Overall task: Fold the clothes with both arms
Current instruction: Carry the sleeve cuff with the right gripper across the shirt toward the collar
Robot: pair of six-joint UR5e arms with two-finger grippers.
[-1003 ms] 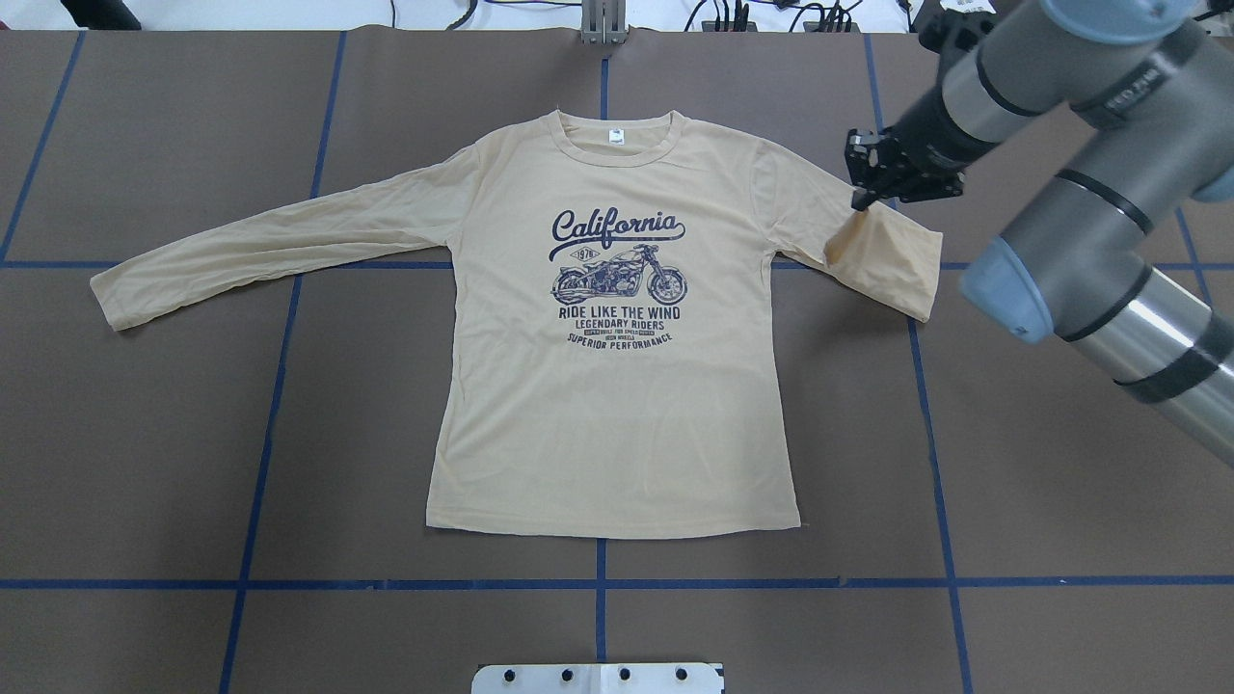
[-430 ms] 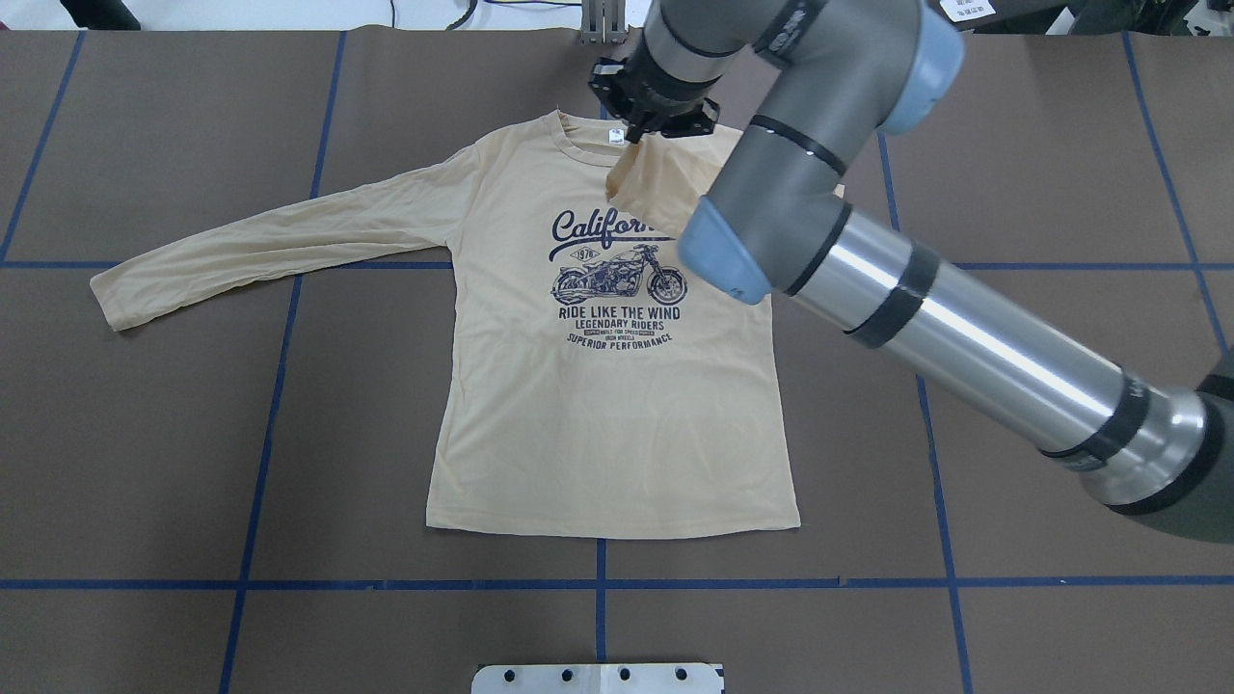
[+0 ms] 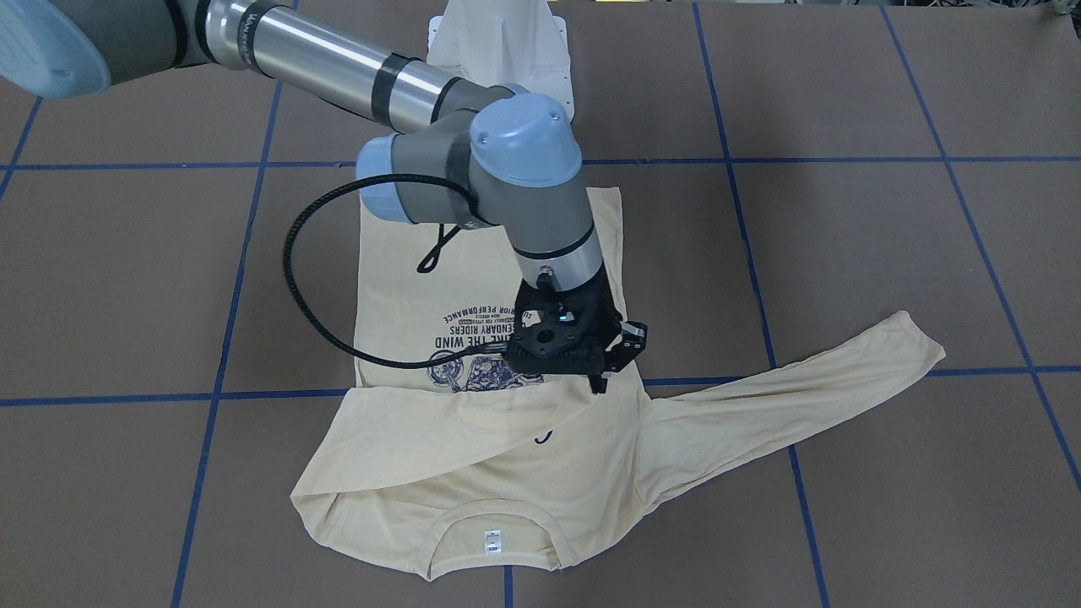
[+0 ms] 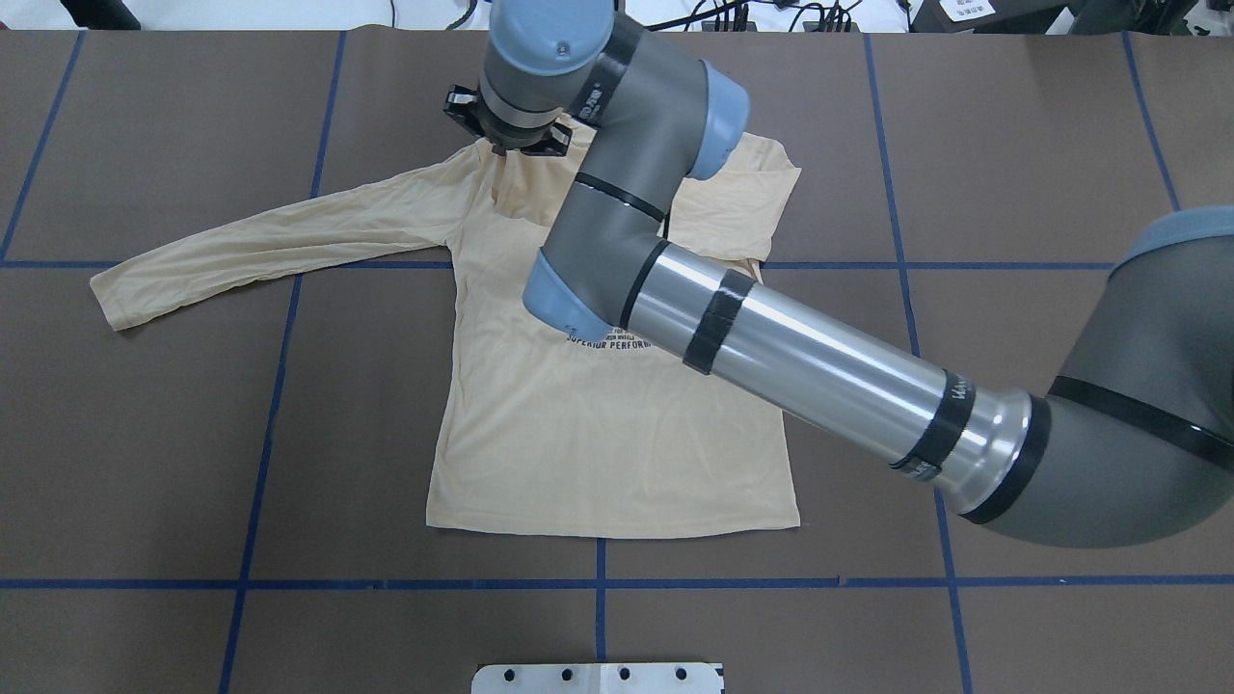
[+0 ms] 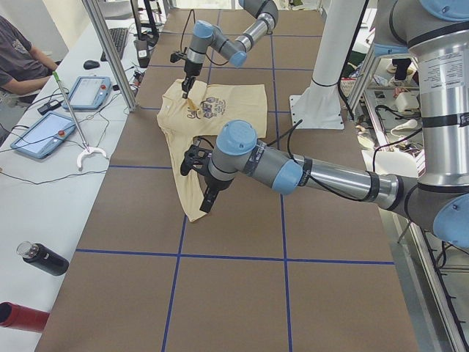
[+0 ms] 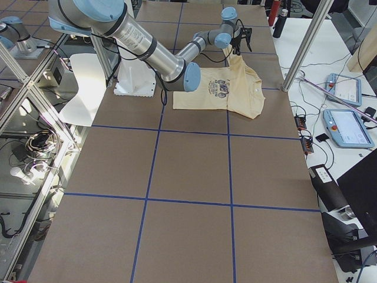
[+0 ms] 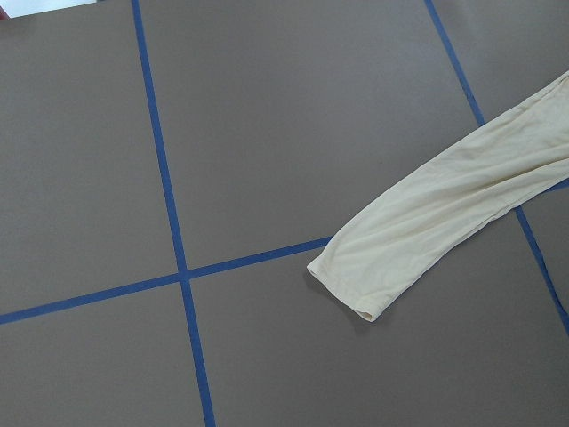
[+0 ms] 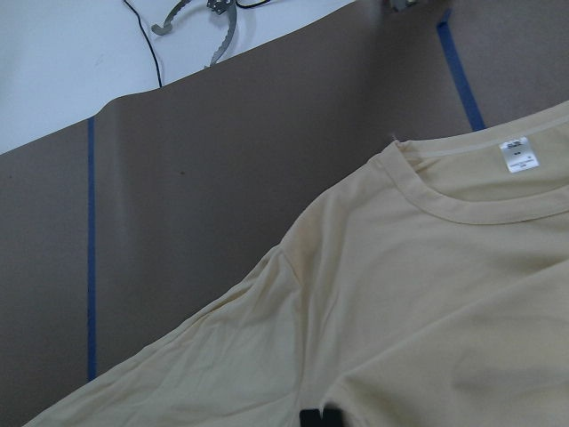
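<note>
Fabric of a pale cream-yellow long-sleeved T-shirt point(image 4: 598, 443) lies front-up on the brown tabletop point(image 4: 145, 434), which is crossed by blue tape lines point(image 4: 262, 434). In the overhead view its collar points to 12 o'clock and its hem to 6 o'clock. The left sleeve point(image 4: 270, 241) stretches flat toward 9 o'clock. The right sleeve point(image 3: 473, 439) is doubled over the chest, running from 3 o'clock toward 10 o'clock and covering much of the navy motorcycle print point(image 3: 473, 338). The black right gripper point(image 3: 601, 384), fingers narrow and pointing down, pinches that sleeve's end near the left shoulder. A small white neck label point(image 3: 492, 541) shows inside the collar. The left gripper point(image 5: 207, 199) hangs above the left sleeve; I cannot tell whether its fingers are apart.
</note>
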